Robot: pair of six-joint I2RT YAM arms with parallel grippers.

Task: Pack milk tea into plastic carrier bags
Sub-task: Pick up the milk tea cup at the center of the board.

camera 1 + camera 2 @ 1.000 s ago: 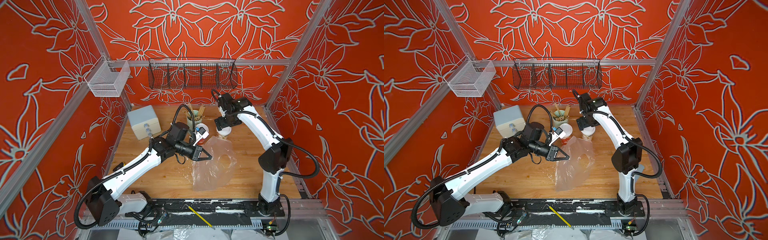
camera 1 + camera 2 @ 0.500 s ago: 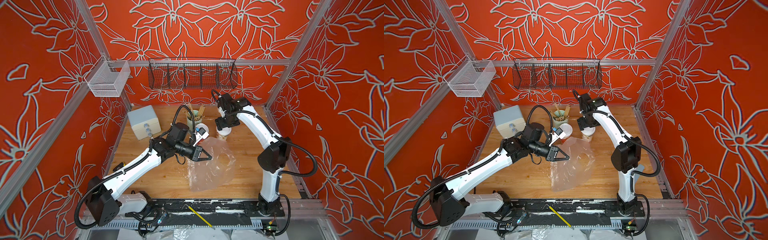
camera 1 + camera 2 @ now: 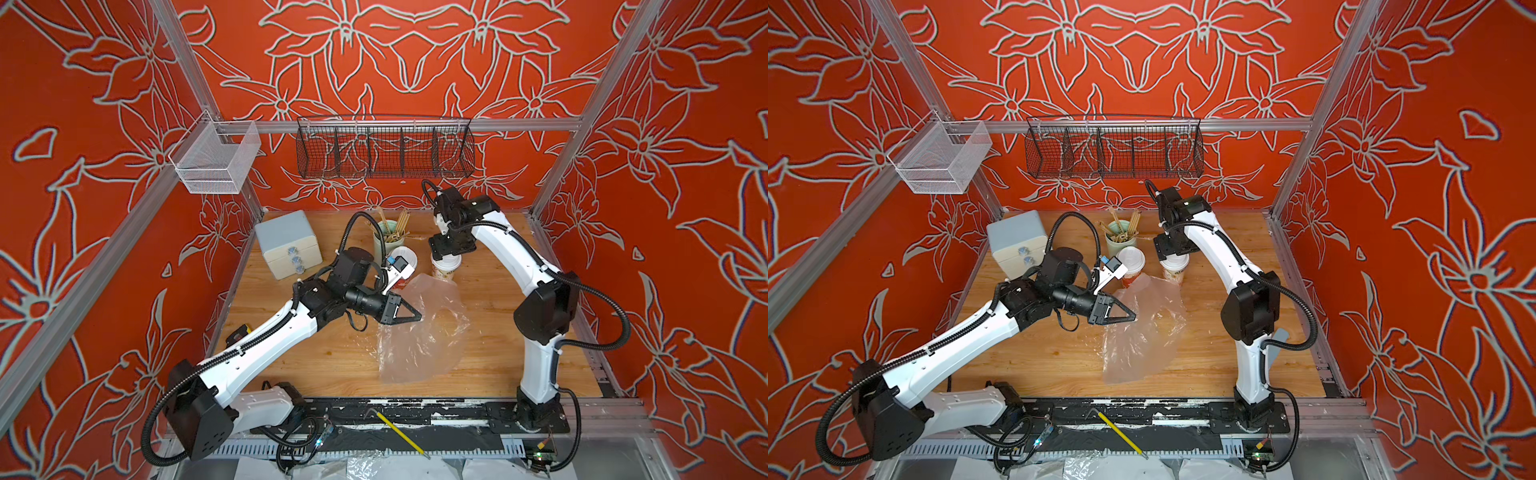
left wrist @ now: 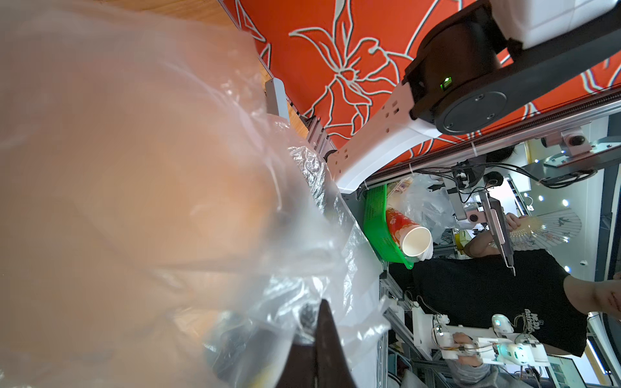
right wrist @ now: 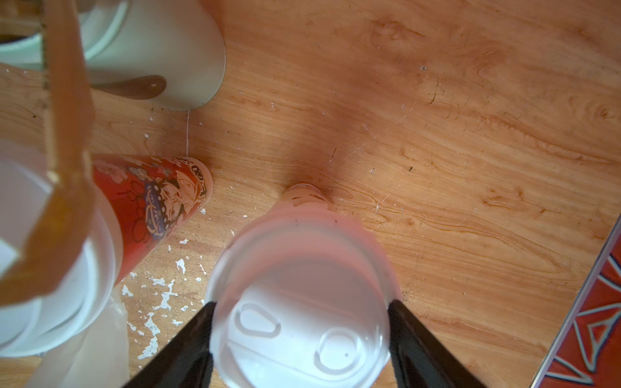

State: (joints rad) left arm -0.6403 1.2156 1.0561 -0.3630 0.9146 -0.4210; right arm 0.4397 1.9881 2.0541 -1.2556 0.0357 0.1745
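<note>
The packing is only just getting going: neither cup is sitting inside the plastic bag point(image 3: 419, 336) yet. The bag is held up off the worktop point(image 3: 311, 361) by the left end effector, hanging crumpled, in front of the two cups, with its far edge reaching close to them. The left end effector point(image 3: 415, 318) is pinching the side of the bag nearest it, jaws fully together on the film. The red cup point(image 3: 402, 259) and the cream cup point(image 3: 445, 266) are standing upright side by side near the back, lids on. The right end effector point(image 5: 300, 303) is straddling the cream cup's lid from above, jaws standing wide on either side, right at the rim; whether they are pressing on it I cannot tell. Remaining, as I judge it: opening the bag's mouth and getting both cups inside
</note>
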